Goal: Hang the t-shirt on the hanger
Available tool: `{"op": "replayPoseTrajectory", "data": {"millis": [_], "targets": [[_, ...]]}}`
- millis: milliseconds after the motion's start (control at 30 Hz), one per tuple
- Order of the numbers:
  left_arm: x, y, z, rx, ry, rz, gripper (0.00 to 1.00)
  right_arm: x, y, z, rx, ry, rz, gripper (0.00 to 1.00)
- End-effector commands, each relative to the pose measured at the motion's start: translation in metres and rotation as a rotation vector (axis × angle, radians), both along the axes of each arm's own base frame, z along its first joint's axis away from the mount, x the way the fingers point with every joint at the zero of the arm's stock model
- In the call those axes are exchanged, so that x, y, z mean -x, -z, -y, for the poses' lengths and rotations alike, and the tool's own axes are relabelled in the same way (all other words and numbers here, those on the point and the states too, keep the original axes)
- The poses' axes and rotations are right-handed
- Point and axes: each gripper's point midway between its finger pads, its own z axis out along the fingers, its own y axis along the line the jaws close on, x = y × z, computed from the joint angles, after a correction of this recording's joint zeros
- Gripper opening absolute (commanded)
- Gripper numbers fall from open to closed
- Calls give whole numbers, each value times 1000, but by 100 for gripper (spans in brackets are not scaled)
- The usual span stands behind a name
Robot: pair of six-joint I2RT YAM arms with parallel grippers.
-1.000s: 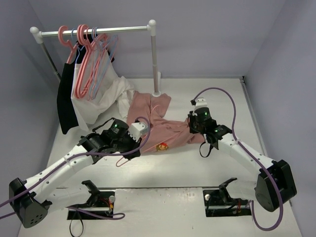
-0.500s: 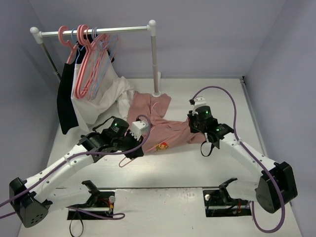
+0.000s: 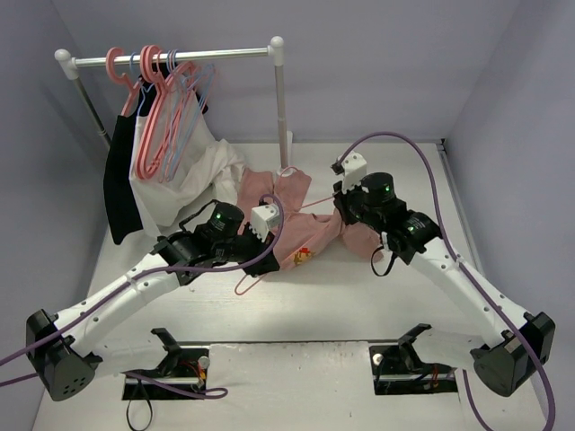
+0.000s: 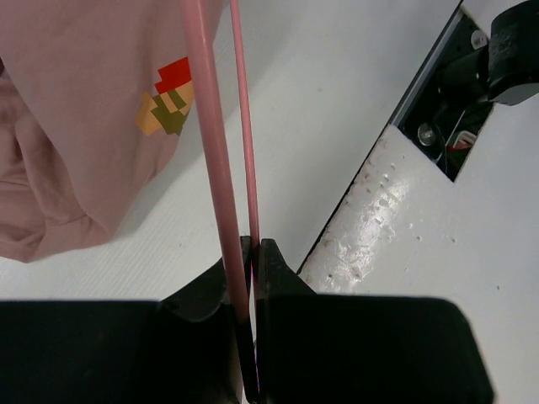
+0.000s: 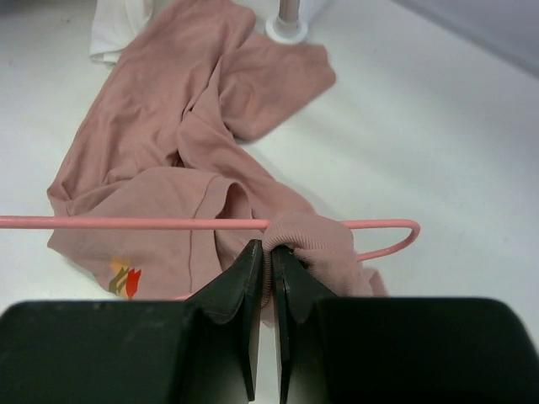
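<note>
Two pinches: left fingers (image 4: 278, 273) clamp thin pale-pink hanger (image 4: 210, 126), right fingers (image 5: 240, 279) clamp salmon-pink cotton t-shirt (image 5: 168, 151); draw fabric over hanger end.

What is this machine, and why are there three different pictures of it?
These are two robot arms bolted at the near edge of a white table. One picture looks down from above; the other two come from small cameras on each wrist. A dusty salmon-pink cotton t-shirt lies crumpled on the table. The left gripper is shut on a thin pale-pink triangular hanger. The right gripper pinches the shirt's edge beside the hanger's end. Behind stands a white clothes rail with more hangers and garments.
</note>
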Motion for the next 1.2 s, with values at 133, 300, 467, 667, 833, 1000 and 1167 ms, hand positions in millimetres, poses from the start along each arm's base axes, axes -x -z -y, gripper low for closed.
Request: {"op": "replayPoseTrajectory", "data": {"millis": [133,300,467,667,833,1000,1167], "targets": [[10,-48,26,202,127,87,0,10,-78,-27,17,-277,242,2],[1,-67,29,227,125,158,0,19,-103,-44,53,-452,313,0],[-31,-73,4,95,-55,242,0,7,-115,-29,75,-353,326,0],[-65,-49,-86,-216,-509,289,0,-25,-21,22,130,-2,69,0],[-68,-71,-151,-283,-828,352,0,-75,-11,10,99,46,-3,0],[-62,-107,-183,-248,-949,422,0,-103,-118,-86,-51,-240,191,0],[-53,-131,-198,-192,-989,456,0,-22,-221,-149,-190,-652,407,0]]}}
